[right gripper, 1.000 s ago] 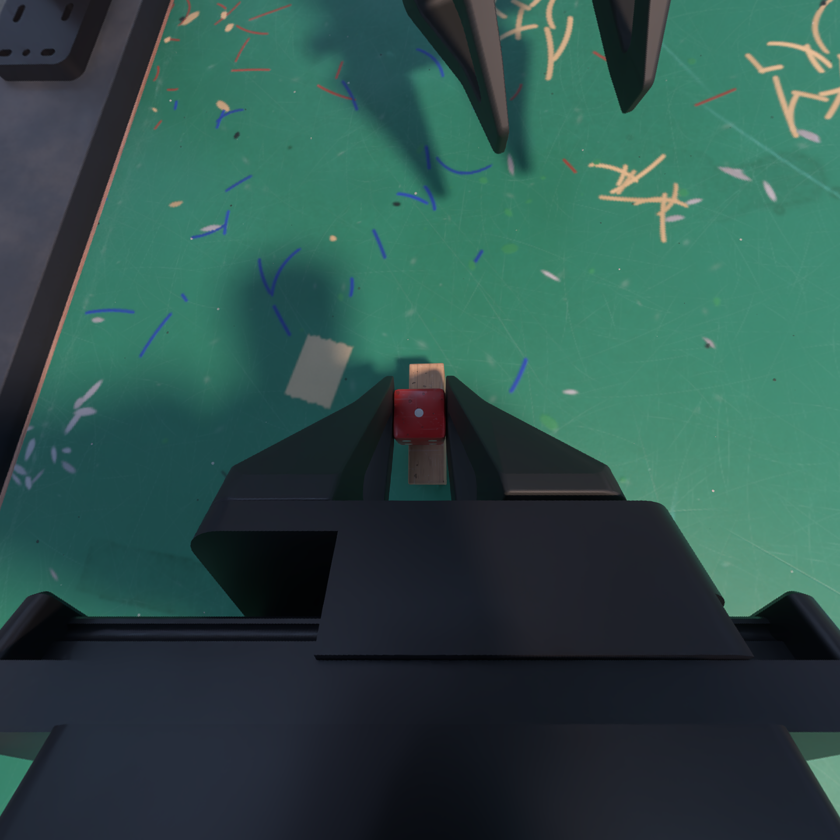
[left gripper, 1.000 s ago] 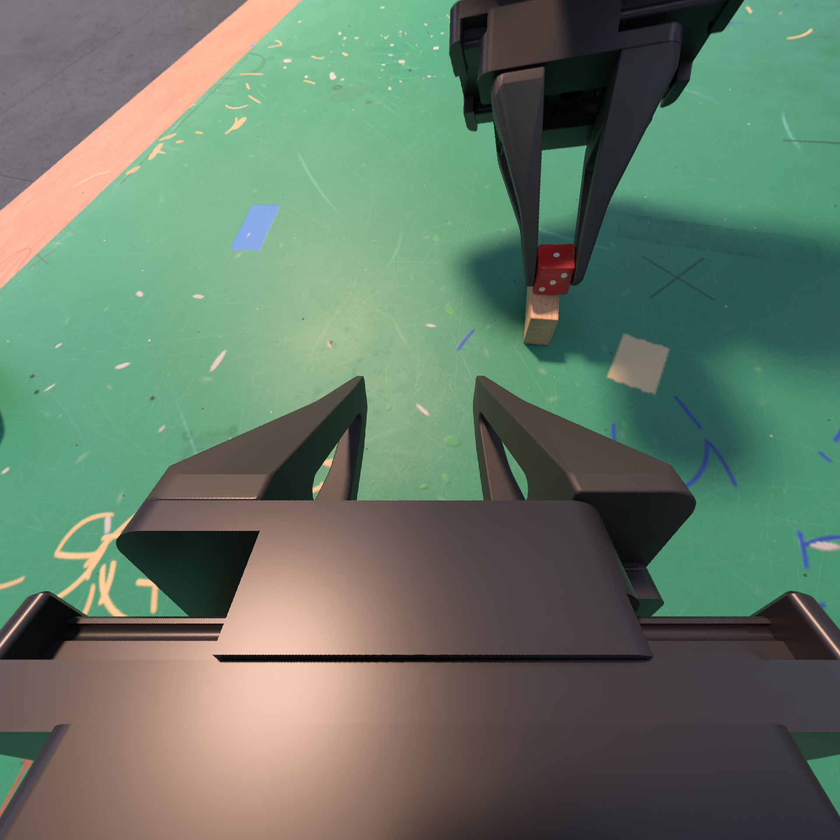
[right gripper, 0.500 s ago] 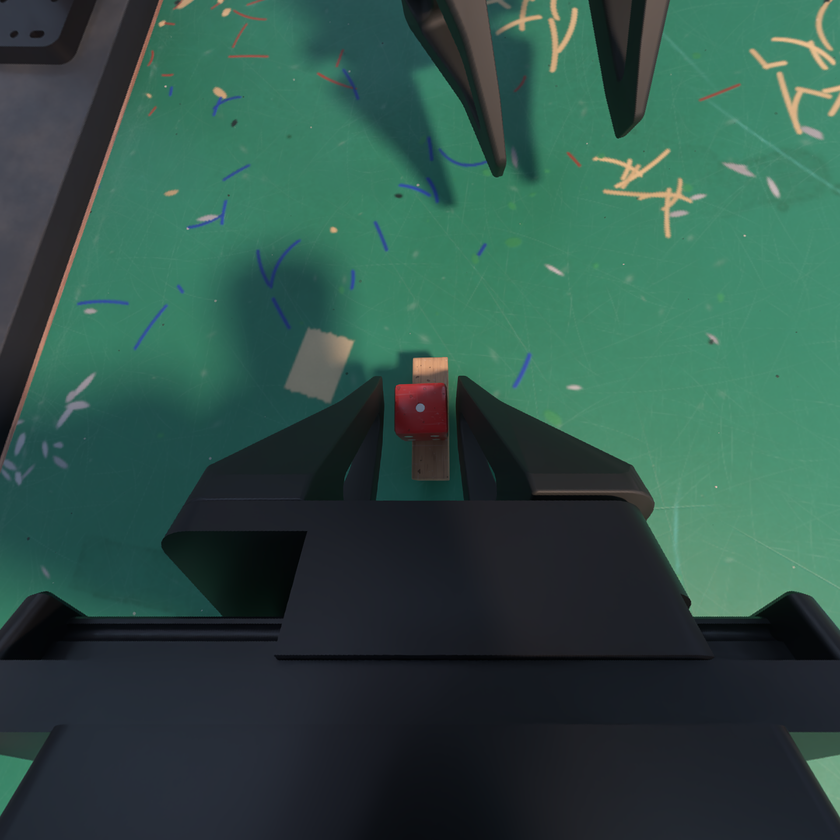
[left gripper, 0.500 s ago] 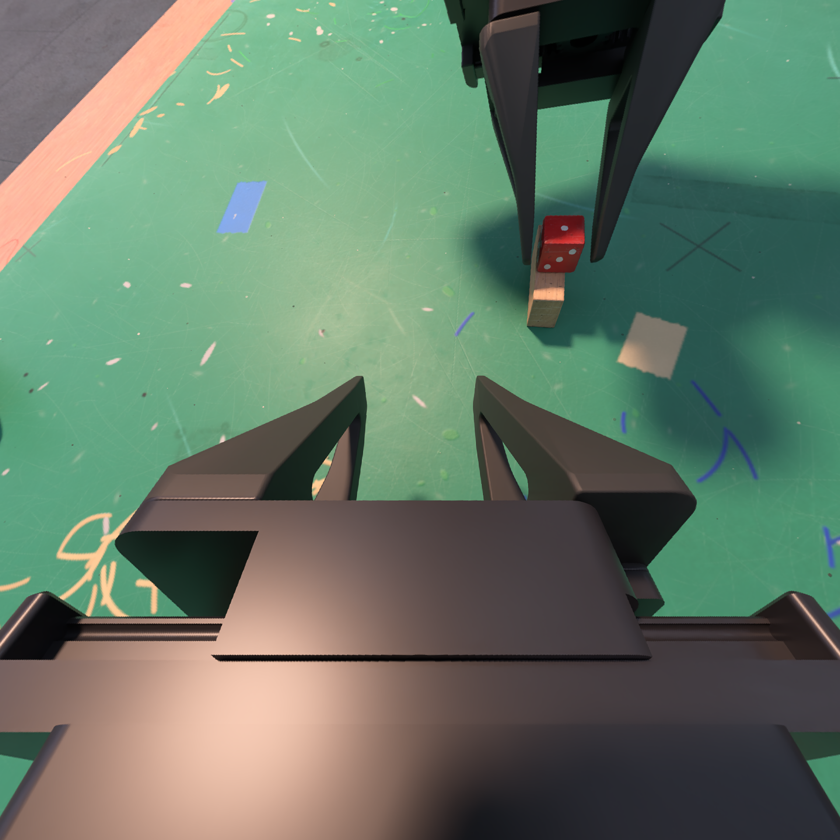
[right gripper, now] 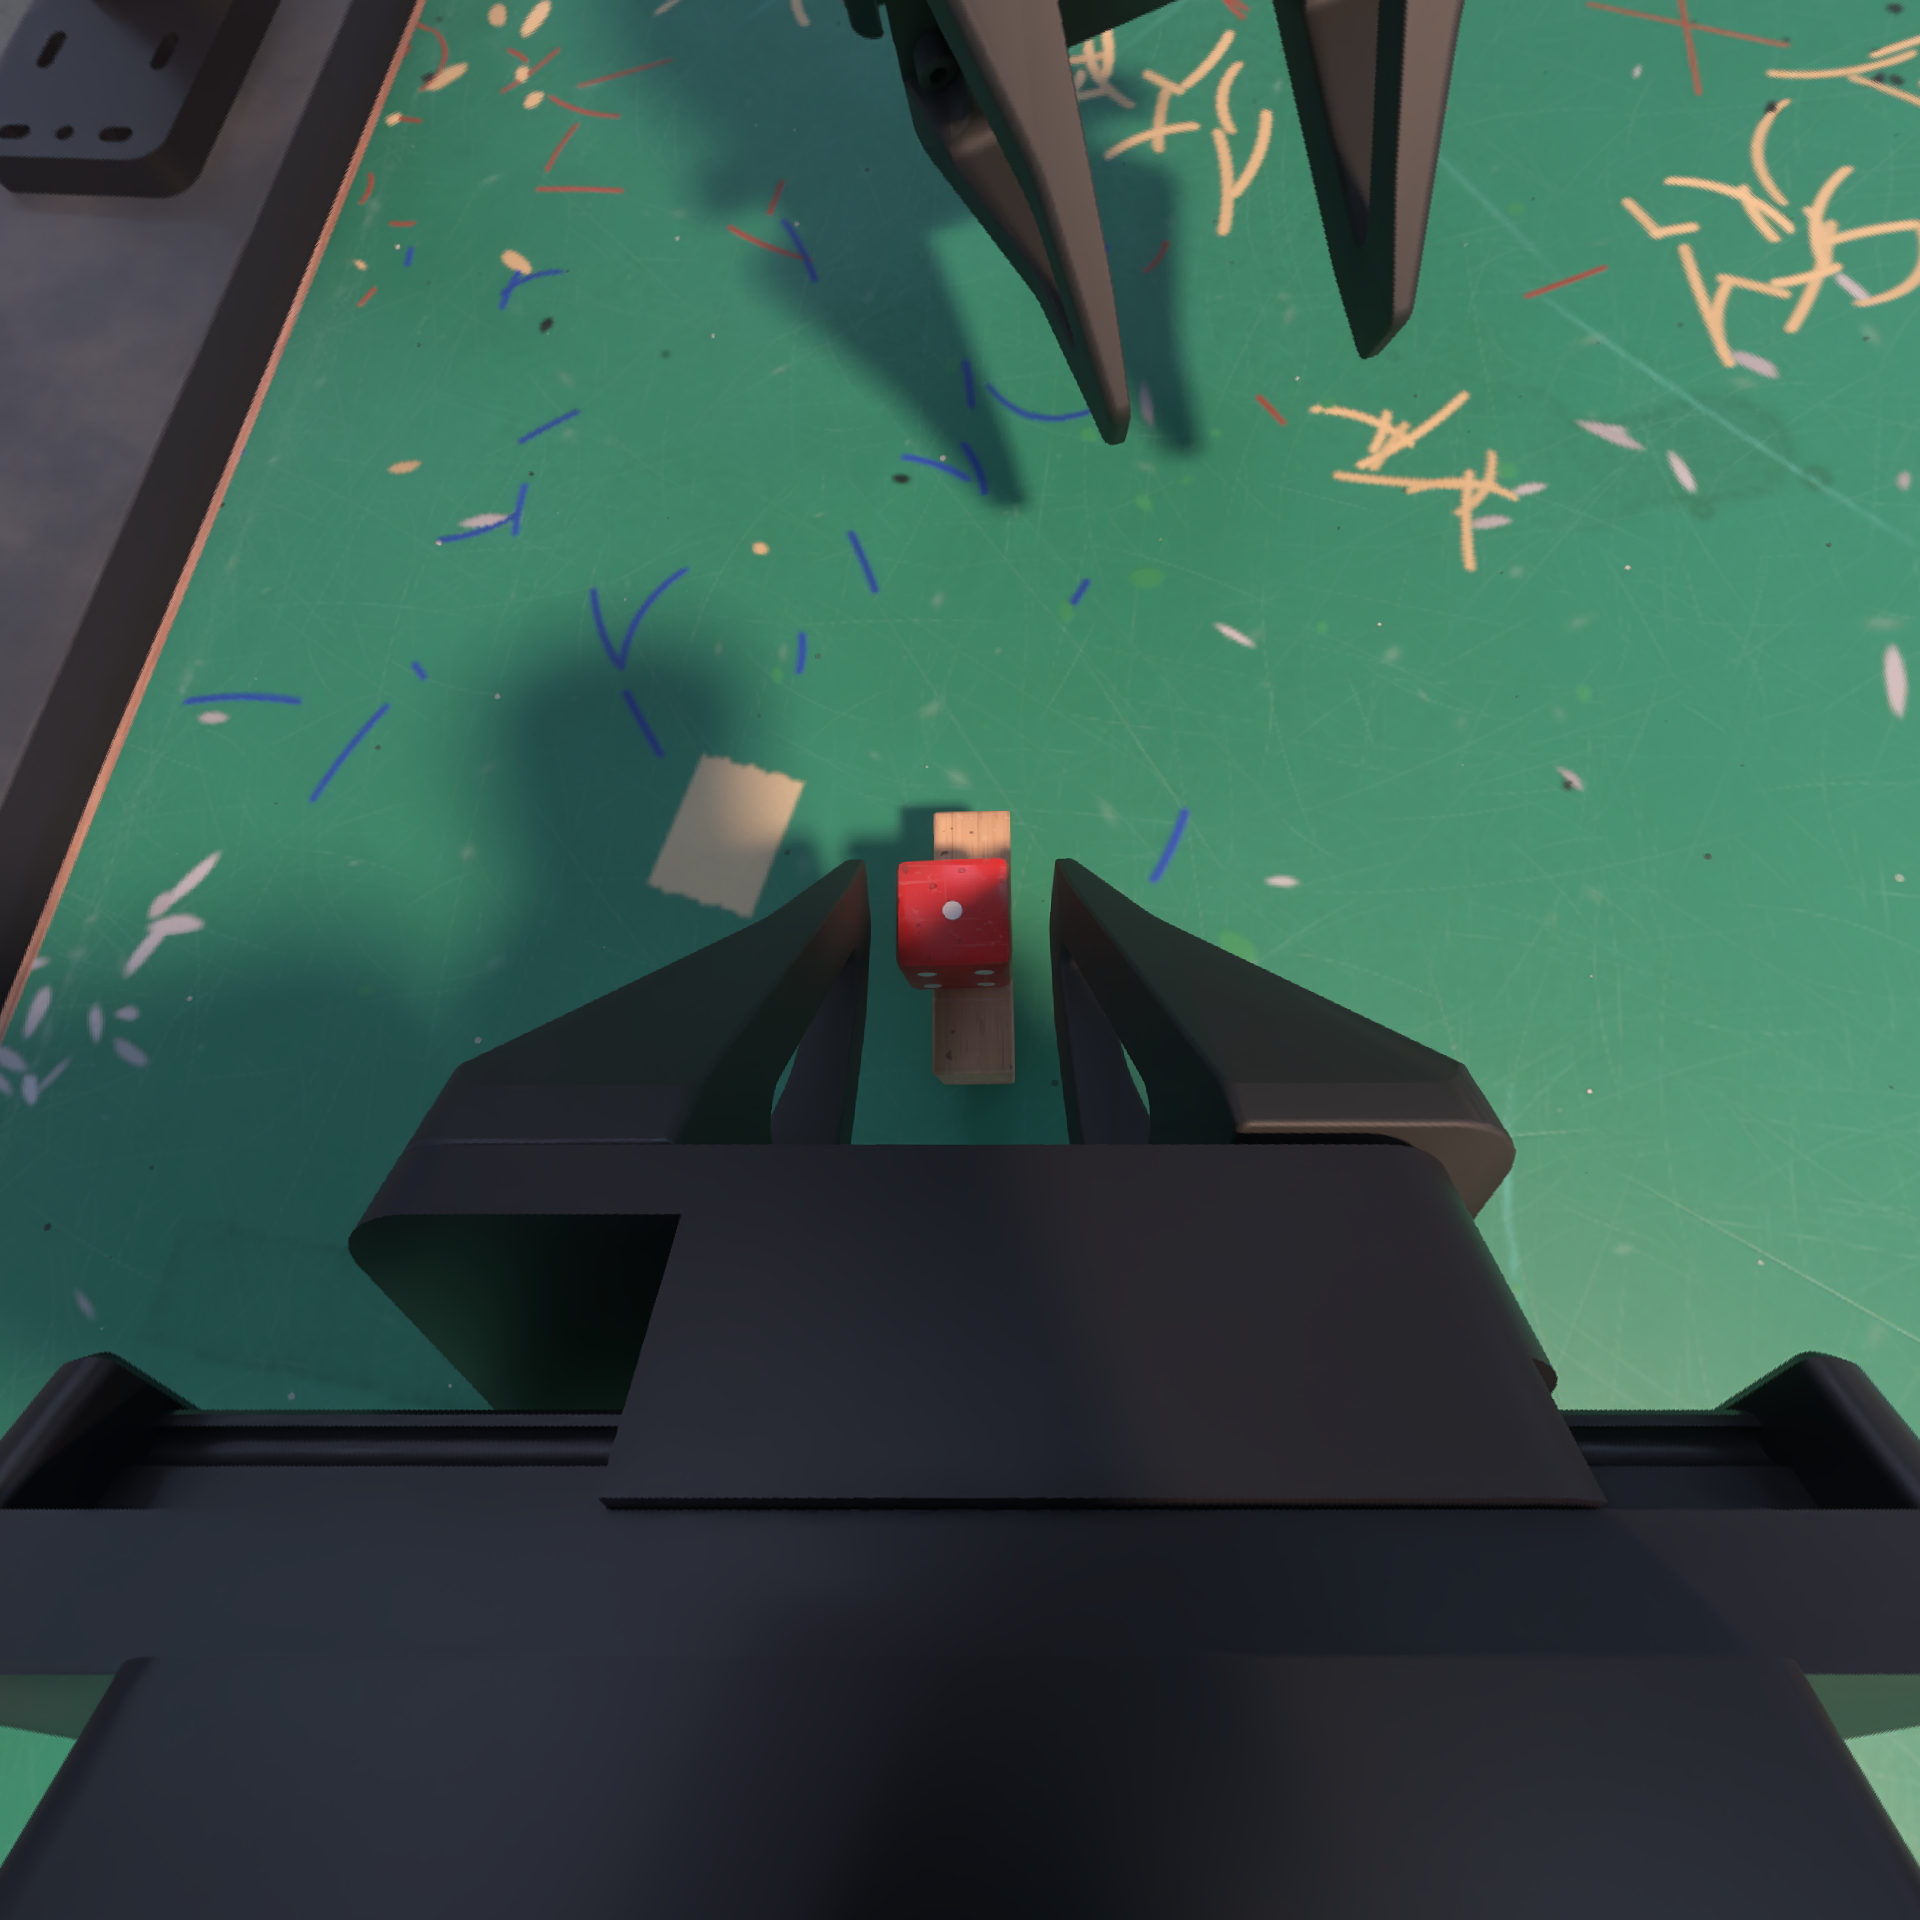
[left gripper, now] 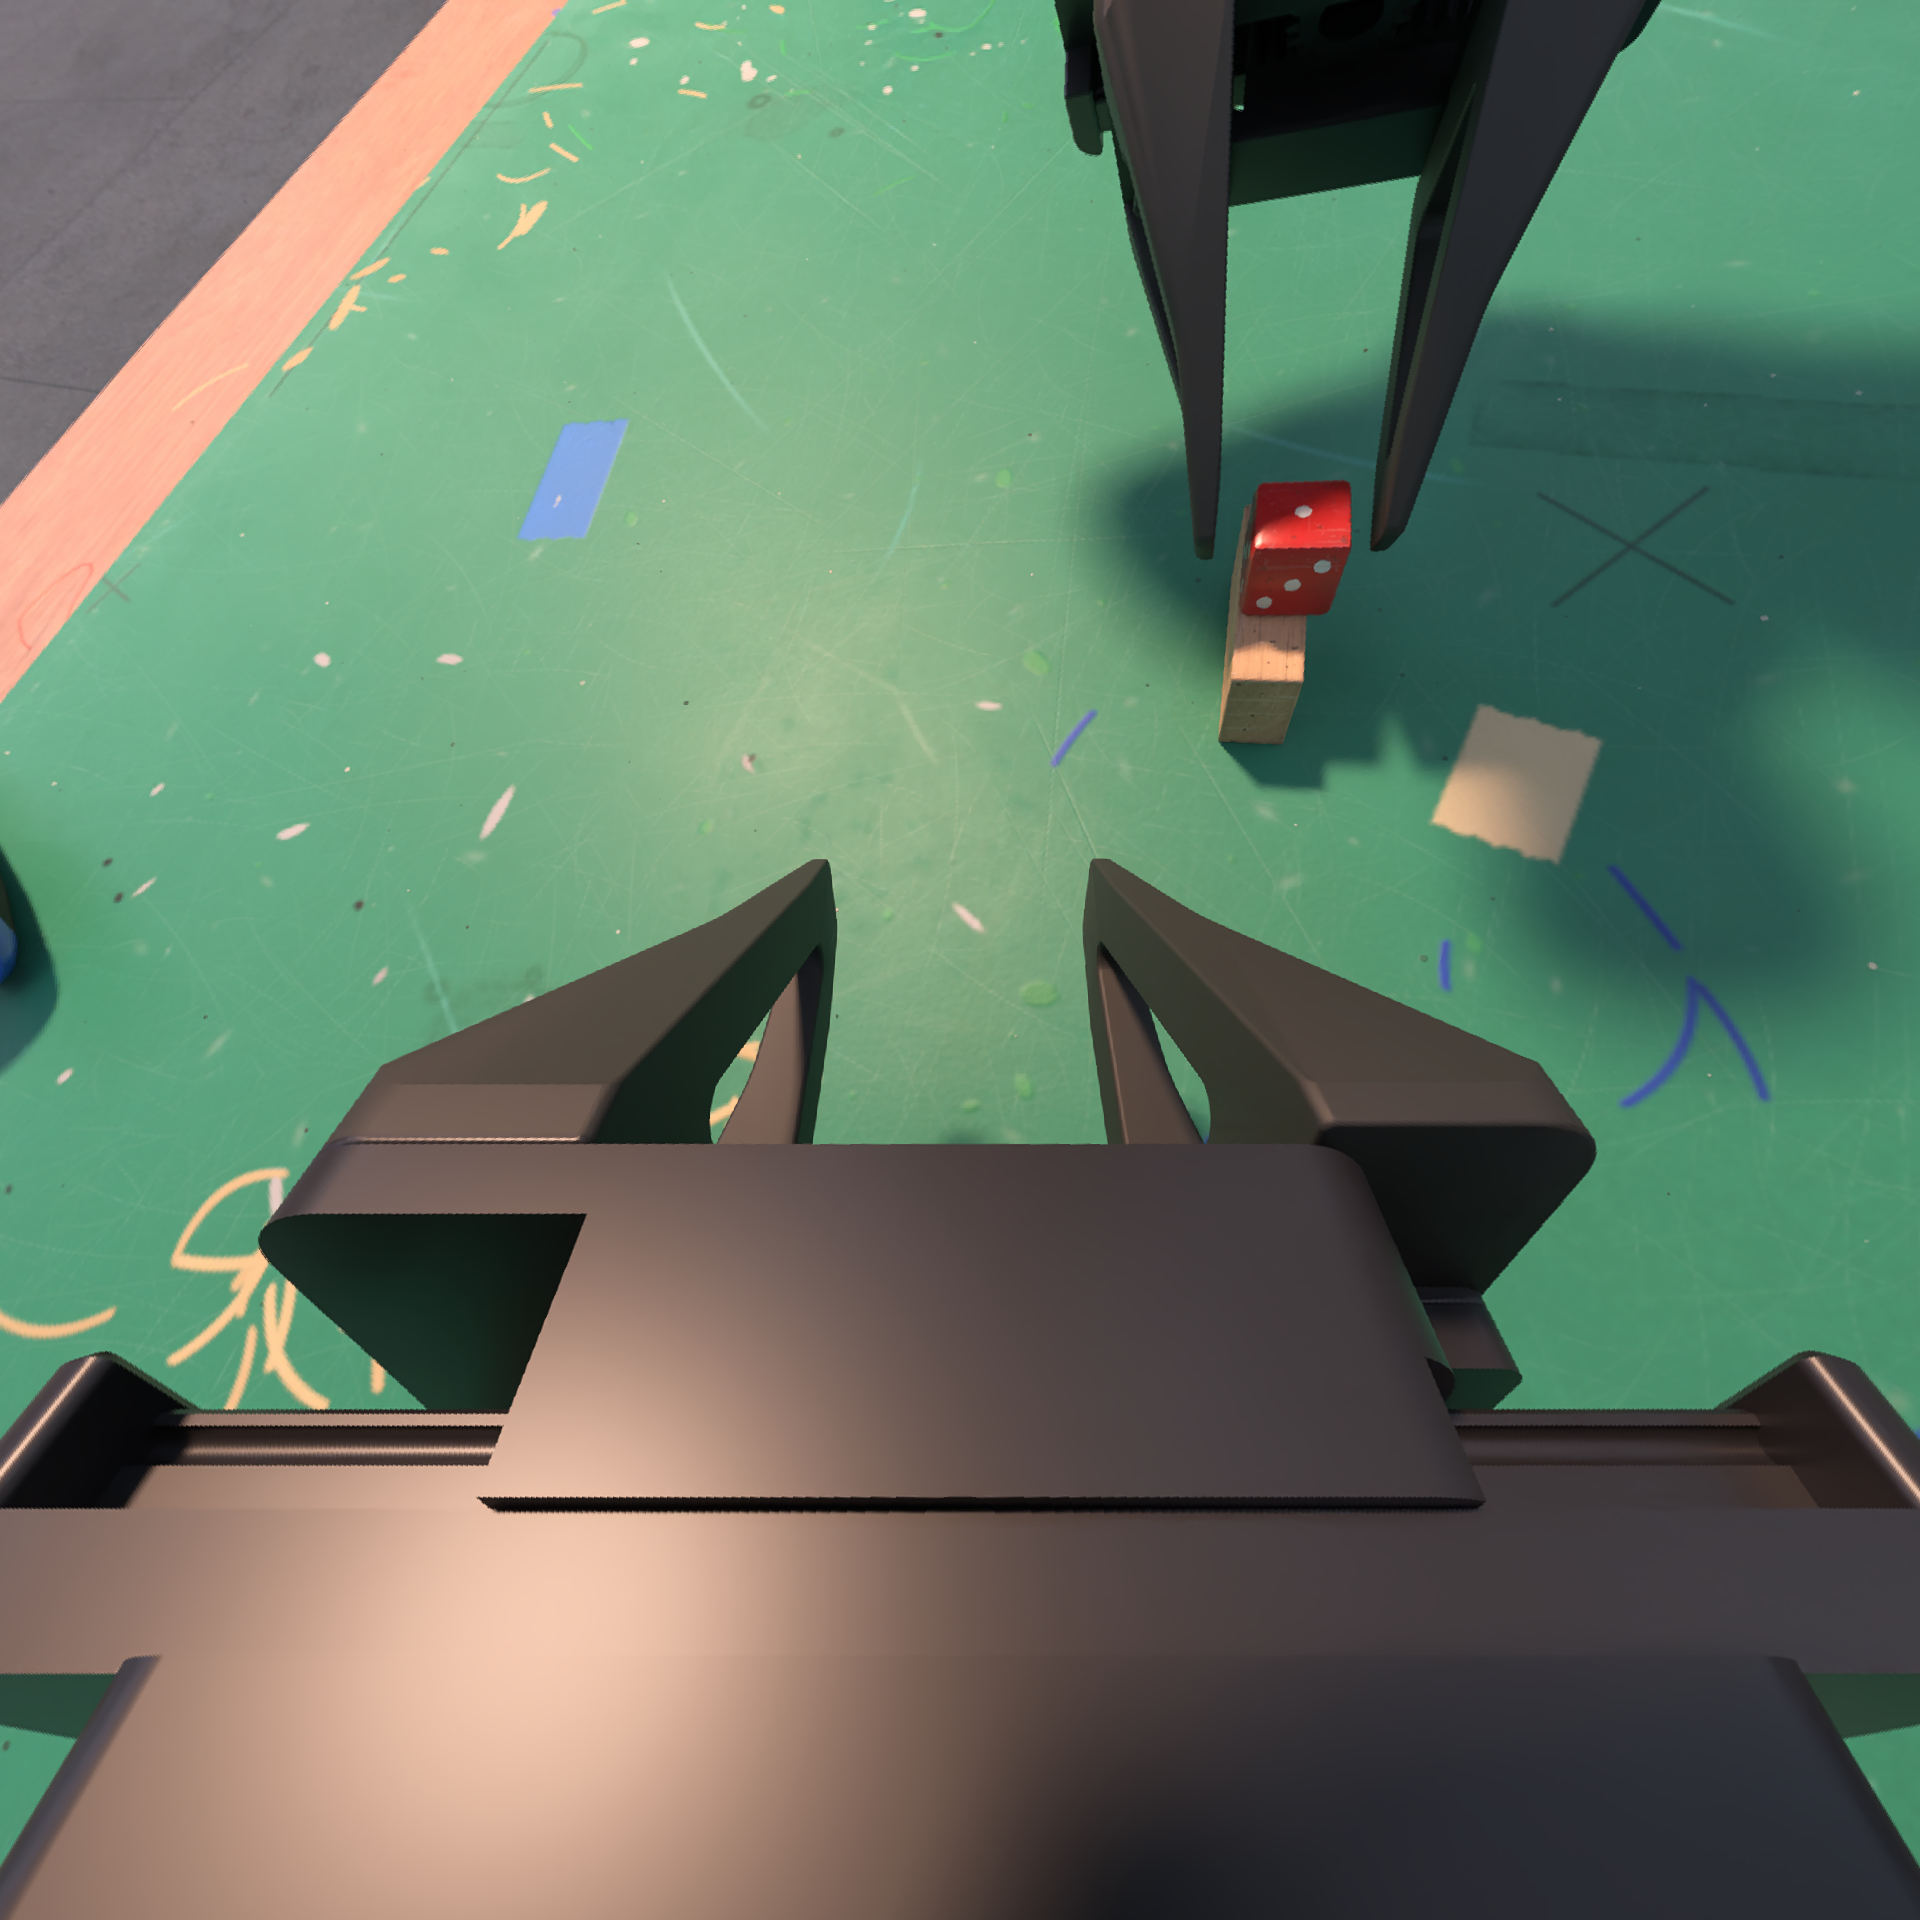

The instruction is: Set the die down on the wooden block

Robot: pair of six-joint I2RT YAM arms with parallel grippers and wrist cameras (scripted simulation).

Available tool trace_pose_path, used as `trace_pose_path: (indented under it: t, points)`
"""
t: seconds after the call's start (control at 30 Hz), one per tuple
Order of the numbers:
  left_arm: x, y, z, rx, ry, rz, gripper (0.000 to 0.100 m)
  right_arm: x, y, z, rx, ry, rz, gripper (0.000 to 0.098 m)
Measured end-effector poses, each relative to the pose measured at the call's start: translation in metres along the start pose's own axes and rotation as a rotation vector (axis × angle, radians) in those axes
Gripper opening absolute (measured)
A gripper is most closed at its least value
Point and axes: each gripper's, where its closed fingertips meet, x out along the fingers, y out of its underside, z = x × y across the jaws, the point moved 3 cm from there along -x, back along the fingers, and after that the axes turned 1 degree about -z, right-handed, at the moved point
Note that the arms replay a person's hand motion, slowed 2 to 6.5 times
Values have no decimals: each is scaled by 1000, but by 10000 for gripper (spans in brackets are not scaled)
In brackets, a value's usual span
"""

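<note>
Green, scratched worktop (left gripper: 831, 520) is carrying a wooden block (left gripper: 1262, 681), on which a red die (left gripper: 1297, 549) is sitting, overhanging one edge. Right end effector (right gripper: 958, 894) is hanging over it with fingers spread, clear of the die on both sides. Left end effector (left gripper: 958, 904) is hovering well apart, likewise spread and empty. Beige tape patch (left gripper: 1515, 781) is lying nearby.

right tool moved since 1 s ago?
Yes. The right tool has opened and lifted: in the left wrist view its fingertips now sit apart from the red die, up near the die's top above the wooden block.
</note>
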Motion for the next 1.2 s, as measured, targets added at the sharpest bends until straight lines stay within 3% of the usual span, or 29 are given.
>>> trace_pose_path:
  t: [0.33, 0.6, 0.9, 1.2]
  points:
    - [-2, -3, 4, -7, -26, -29, 406, -9, -5, -5, 18, 11, -79, 275]
    - [-8, -10, 12, 44, -94, -100, 405, -13, -9, -11, -21, 78, -140, 215]
    - [-11, -15, 16, 72, -121, -153, 407, -16, -13, -17, -25, 126, -180, 288]
    - [-9, -15, 23, 55, -115, -142, 416, -18, -13, -19, -8, 136, -191, 296]
